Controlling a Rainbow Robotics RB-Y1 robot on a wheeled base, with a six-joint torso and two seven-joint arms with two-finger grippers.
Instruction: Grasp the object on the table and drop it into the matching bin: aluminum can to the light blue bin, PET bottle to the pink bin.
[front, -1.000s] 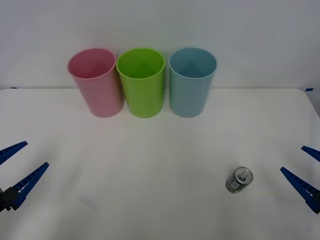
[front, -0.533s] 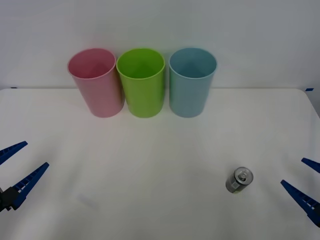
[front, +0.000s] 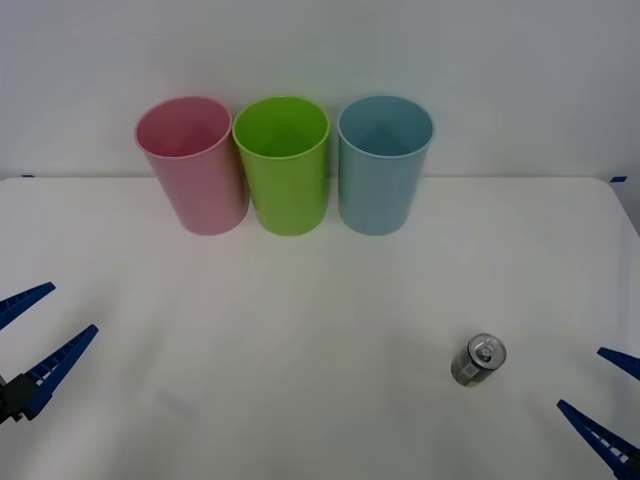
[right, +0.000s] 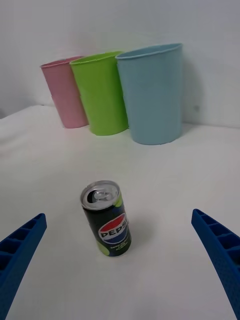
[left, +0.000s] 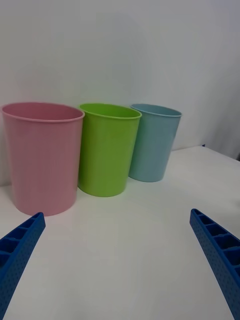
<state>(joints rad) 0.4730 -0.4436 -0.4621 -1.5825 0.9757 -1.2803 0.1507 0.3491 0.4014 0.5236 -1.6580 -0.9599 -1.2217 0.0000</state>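
The Pepsi can (front: 479, 359) is seen standing upright on the counter (front: 300, 330), just left of and ahead of the wide-spread, empty right claw (front: 604, 405), the nearer one, while the left claw (front: 30, 335) is parked open far across.

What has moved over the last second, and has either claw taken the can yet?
The open right claw has slid back toward the robot at the table's near right edge. Nothing grasped: the can stands upright, untouched. The left claw, open, and the pink bin, green bin and light blue bin stayed put.
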